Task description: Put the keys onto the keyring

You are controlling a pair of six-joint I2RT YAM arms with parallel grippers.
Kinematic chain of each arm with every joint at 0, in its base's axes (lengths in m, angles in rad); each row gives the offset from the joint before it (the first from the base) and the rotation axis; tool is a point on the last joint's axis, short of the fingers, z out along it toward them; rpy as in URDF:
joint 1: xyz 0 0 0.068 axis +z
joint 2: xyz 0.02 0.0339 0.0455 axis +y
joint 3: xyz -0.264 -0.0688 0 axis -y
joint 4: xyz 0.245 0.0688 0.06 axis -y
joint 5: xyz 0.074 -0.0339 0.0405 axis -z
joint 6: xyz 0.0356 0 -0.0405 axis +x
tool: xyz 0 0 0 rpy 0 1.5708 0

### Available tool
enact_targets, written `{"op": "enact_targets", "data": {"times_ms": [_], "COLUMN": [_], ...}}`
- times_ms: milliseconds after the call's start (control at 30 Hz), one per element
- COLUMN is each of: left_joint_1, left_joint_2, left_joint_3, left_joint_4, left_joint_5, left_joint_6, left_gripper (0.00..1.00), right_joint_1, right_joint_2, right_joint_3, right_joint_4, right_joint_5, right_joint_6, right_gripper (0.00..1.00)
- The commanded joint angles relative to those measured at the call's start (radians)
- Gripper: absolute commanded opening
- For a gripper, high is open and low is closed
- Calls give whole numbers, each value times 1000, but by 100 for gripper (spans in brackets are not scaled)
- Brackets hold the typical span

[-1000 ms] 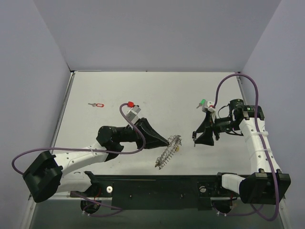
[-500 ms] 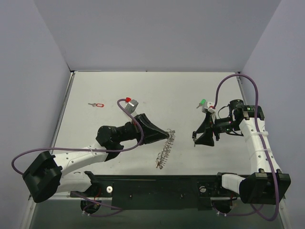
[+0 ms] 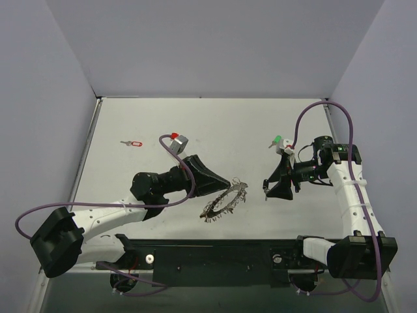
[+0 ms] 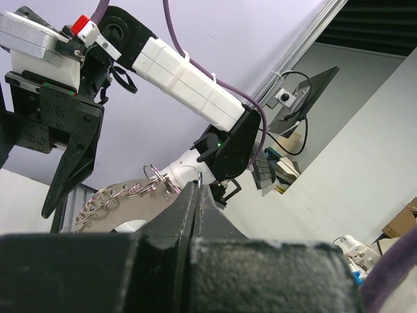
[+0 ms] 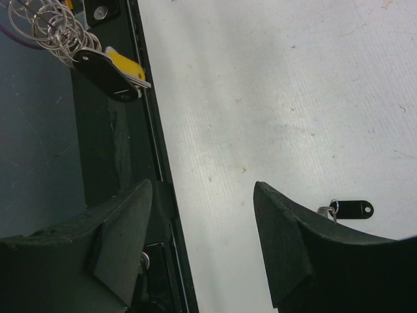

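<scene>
My left gripper [image 3: 229, 183] is shut on the keyring [image 3: 223, 200], a silver ring strung with many small pieces that spreads toward the near edge. In the left wrist view the jaws are pressed together on a thin wire loop [image 4: 199, 177], and ring pieces [image 4: 124, 192] fan out to the left. My right gripper [image 3: 273, 190] hovers open to the right of the ring, holding nothing. Its wrist view shows the keyring [image 5: 52, 26] with yellow and dark key heads [image 5: 114, 70] at top left. A dark-headed key [image 5: 350, 209] lies on the table beside the right finger [image 5: 293, 248]. A red-headed key [image 3: 133, 143] lies at the far left.
The grey table [image 3: 215, 124] is walled by lilac panels on three sides. A black rail [image 3: 215, 251] runs along the near edge between the arm bases. Purple cables loop from both arms.
The left gripper has moved slightly away from the near edge with the keyring. The ring has swung from a dangling bunch into a spread loop. The right arm has not moved.
</scene>
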Motion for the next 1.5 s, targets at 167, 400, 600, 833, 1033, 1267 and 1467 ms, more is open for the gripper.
{"op": "enact_targets", "data": {"times_ms": [167,400,600,833,1033,1267,1467], "left_joint_1": [4,4,4,-22,-32,-33,-32], "left_joint_2": [-9,-35,-77,-225,-256,-261,-270], "left_joint_3": [71,49,39,51,77,83,76], "left_joint_4": [370,370,277,-200,-392,-457,-461], "left_joint_5": [84,188,286,332,340,340,332], "left_joint_6": [-1,138,302,715,865,910,908], "left_gripper": [0,0,0,0,0,0,0], "right_joint_1": [-6,-6,-6,-6,-7,-6,-6], "right_joint_2": [0,0,1,8,14,14,14], "right_joint_3": [21,20,18,18,18,14,12], "right_joint_4": [-45,-46,-46,-48,-48,-49,-49], "right_joint_5": [-39,-39,-41,-39,-41,-38,-39], "right_joint_6": [-29,-30,-33,-35,-36,-42,-46], "right_gripper": [59,59,59,59,59,59,59]}}
